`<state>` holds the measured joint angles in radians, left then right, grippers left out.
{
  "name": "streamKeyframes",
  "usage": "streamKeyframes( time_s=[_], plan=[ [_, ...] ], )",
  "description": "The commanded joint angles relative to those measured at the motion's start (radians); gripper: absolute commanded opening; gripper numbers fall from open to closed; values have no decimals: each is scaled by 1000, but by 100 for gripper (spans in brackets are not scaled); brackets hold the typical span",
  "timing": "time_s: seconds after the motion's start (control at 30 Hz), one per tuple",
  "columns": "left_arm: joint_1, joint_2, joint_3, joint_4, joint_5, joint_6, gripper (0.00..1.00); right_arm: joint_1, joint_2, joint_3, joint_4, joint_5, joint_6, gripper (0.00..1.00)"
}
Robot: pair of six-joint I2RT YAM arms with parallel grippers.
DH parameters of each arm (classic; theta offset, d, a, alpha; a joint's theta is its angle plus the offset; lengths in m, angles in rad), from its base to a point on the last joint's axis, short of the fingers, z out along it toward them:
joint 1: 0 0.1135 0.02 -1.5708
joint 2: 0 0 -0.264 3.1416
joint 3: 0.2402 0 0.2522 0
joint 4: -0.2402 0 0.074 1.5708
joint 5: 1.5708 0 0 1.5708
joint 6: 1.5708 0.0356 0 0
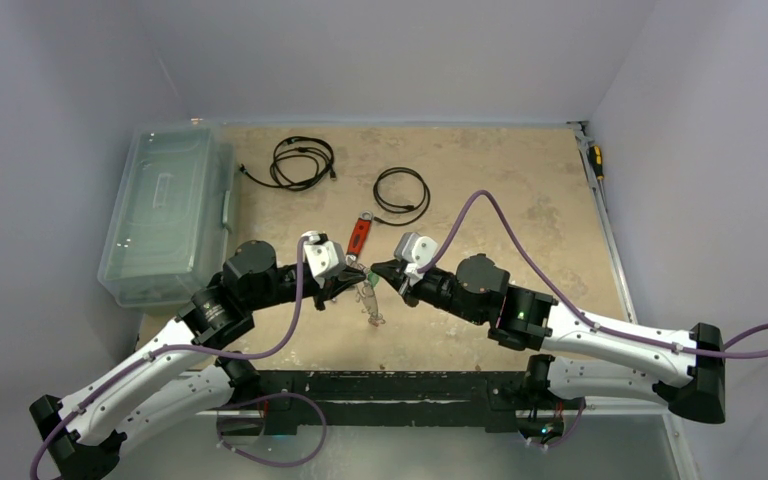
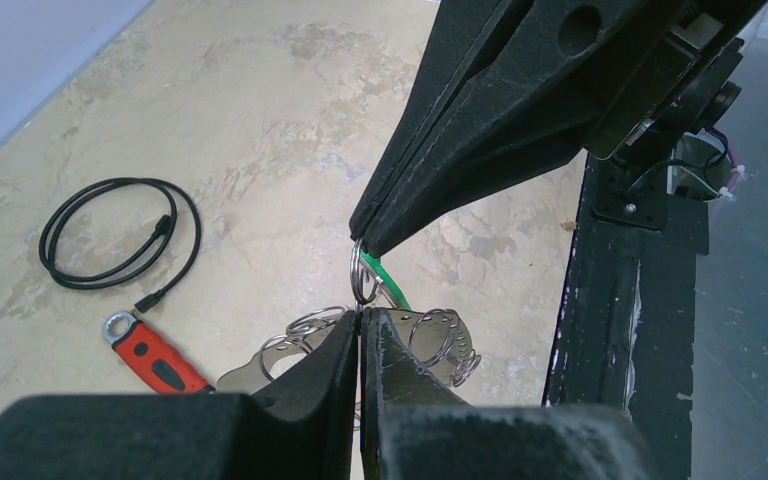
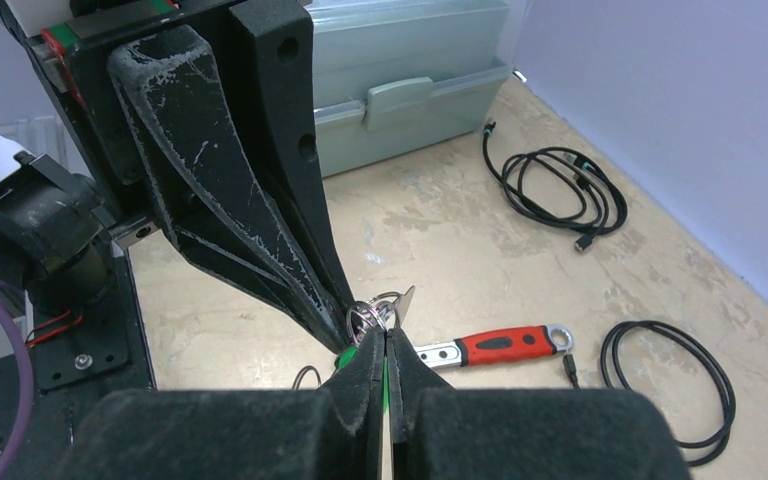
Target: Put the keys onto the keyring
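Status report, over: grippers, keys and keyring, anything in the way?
Left gripper shut on keyring, right gripper shut on green key, tips meeting above table. Threading not readable. Wrench and cables on table, clear of tips.

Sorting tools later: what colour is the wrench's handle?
Red; the wrench shows best in the right wrist view.
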<state>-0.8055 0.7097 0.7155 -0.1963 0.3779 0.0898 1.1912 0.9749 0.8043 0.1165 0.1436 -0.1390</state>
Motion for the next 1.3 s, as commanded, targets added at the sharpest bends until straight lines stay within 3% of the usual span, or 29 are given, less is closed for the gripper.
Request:
streamKeyframes(
  time_s=[0.0, 0.4, 1.27],
  plan=[
    [3, -4, 19, 60, 16, -10, 0, 5, 3, 45, 43, 28, -8, 0],
    [3, -7, 21, 58, 12, -10, 0, 5, -15, 23, 3, 120, -1, 0],
    [3, -19, 22, 56, -3, -9, 0, 5, -11, -6, 13, 94, 94, 0]
  ],
)
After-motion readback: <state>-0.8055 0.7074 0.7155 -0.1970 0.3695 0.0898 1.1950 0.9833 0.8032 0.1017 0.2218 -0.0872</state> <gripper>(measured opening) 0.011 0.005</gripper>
